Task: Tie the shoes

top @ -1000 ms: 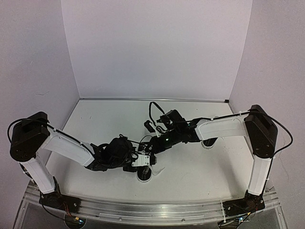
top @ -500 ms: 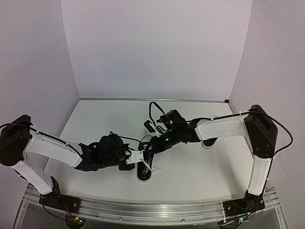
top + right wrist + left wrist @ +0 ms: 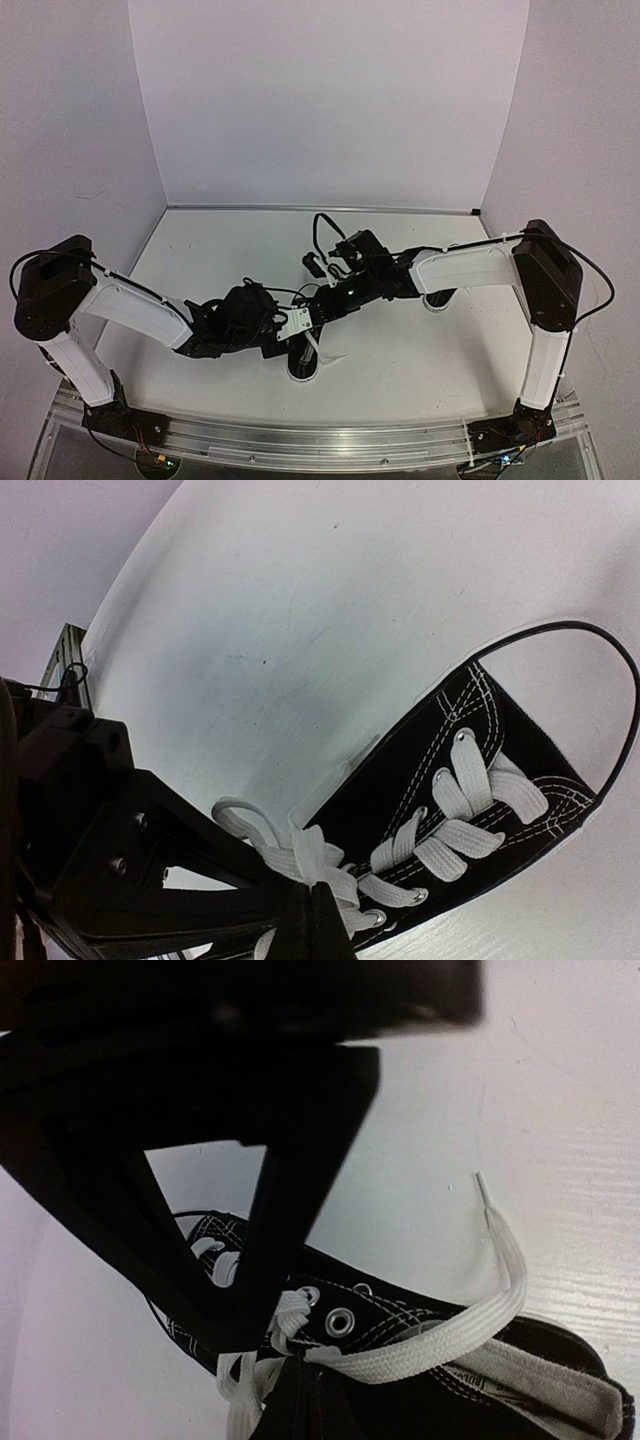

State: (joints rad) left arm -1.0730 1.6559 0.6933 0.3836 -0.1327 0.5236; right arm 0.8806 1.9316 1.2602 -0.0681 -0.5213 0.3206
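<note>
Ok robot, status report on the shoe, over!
Both shut on the lace: left end effector, right end effector. The shoe shows no finished bow. Nothing in the way, over.

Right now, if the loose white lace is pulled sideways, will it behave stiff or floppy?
Probably floppy: the lace is flat and bends in a soft curve over the shoe. Its tip looks stiffer, being thin and straight. The shoe seems light and may drag along, since the lace runs through its eyelets.

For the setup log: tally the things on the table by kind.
Shoes: 2
Arms: 2
Total: 4
</note>
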